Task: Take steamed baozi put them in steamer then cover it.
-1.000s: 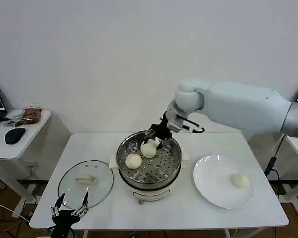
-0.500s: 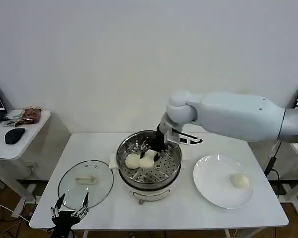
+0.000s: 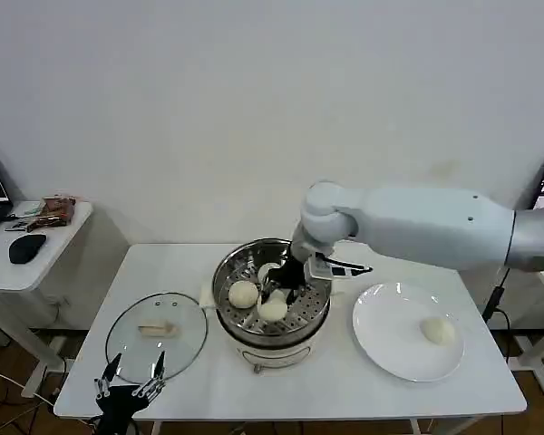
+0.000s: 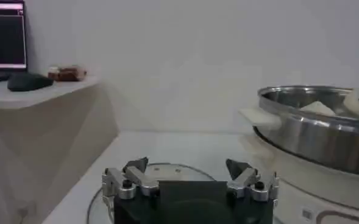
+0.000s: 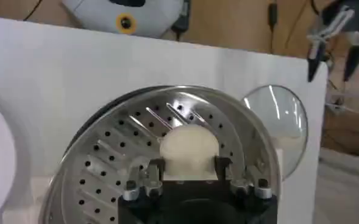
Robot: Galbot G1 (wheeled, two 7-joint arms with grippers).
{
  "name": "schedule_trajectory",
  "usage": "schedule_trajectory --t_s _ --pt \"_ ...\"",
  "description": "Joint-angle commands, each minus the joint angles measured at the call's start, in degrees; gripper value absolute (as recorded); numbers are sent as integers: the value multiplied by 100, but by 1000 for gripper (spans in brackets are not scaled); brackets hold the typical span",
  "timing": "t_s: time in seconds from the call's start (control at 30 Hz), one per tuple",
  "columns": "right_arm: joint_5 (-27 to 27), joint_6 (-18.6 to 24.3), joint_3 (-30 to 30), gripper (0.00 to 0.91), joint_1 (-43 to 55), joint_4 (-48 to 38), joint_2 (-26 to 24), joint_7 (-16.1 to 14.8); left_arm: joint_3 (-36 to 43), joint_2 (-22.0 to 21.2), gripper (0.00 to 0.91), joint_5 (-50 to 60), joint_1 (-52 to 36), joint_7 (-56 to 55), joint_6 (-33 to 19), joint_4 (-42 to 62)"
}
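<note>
Left gripper [image 3: 127, 388]: lower left of the head view, at the near edge of the worktop [image 3: 190, 390], just in front of the cover; jaws spread, holding nothing. In the left wrist view [image 4: 188, 173] its two fingertips stand apart over the glass.

Cover [image 3: 156, 332]: clear glass lid with a pale bar handle, lying flat on the worktop at lower left of the head view, just beside the steamer.

Plate [image 3: 390, 349]: white and round, at lower right of the head view, right of the steamer; one baozi [image 3: 438, 330] sits on its right part.

Steamer [image 3: 254, 337]: shiny steel pot at the centre of the head view, perforated tray showing inside, uncovered.

Baozi in the steamer: one [image 3: 243, 294] toward the left side of the tray; another [image 3: 273, 309] just beside it toward the near rim, held in the right gripper; a third farther back, partly hidden by the gripper.

Right gripper [image 3: 278, 288]: reaching down into the steamer from the upper right; in the right wrist view [image 5: 188, 167] its jaws sit on either side of a baozi [image 5: 188, 146] just above the tray, pinching it.

Side table [image 3: 36, 245]: left edge of the head view, farther back, carrying a dark mouse [image 3: 25, 246].
</note>
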Motion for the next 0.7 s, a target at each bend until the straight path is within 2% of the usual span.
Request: schedule_trajectory --t_s 0.03,0.5,0.53,0.57,0.7 --pt "-396 44 -3 554 -171 55 -6 30 9 2 907 -2 15 8 2 -40" --pt "-536 79 -9 554 -484 -206 92 21 -12 15 907 -27 -18 18 5 -28" --pt "-538 82 -5 766 -504 -218 96 24 -12 15 907 -29 -22 18 5 -28" --pt "-538 86 -4 887 -517 -230 98 31 -12 17 907 -29 -22 19 5 -29" --pt "-555 106 24 907 -556 -242 94 59 -15 26 907 -35 -22 18 6 -32"
